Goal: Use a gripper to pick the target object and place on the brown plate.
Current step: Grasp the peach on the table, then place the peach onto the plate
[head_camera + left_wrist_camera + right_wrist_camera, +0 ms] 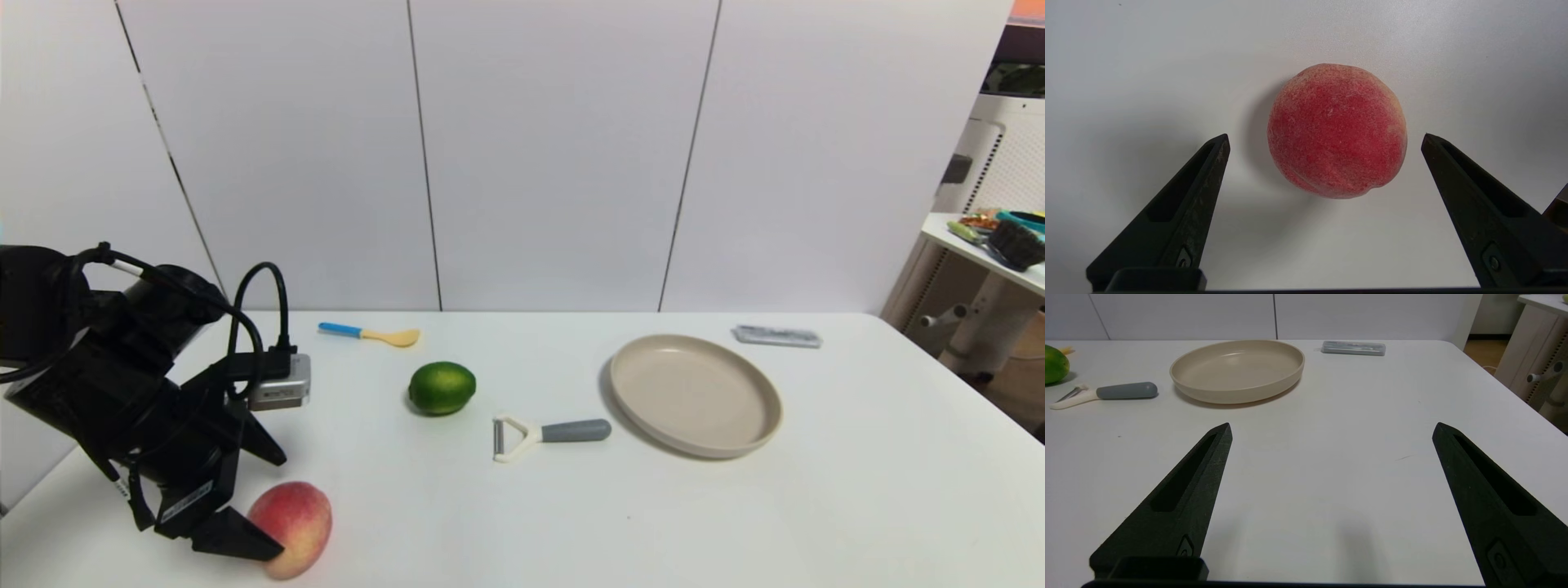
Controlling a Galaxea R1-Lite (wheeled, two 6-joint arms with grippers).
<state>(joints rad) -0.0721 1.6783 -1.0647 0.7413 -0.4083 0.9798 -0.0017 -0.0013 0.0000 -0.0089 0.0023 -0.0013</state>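
peach [1337,130] skin matt and fuzzy, left gripper [1325,139] fingers matt black plastic with scuffs, plate [1237,369] smooth satin beige, lime [442,388] glossy, table [857,490] matt white.

The left gripper [1325,139] hangs low, tilted downward, its fingers [1188,212] spread wide. The right gripper [1331,430] sits level, its fingers likewise wide apart.

A smooth white tabletop [857,490] with a rounded far corner stands against a pale wall of flat white panels [555,155] split by thin dark vertical seams. To the right, a smaller white side table [984,253] on a white pedestal holds assorted clutter, above a strip of brown wooden floor [1024,384].
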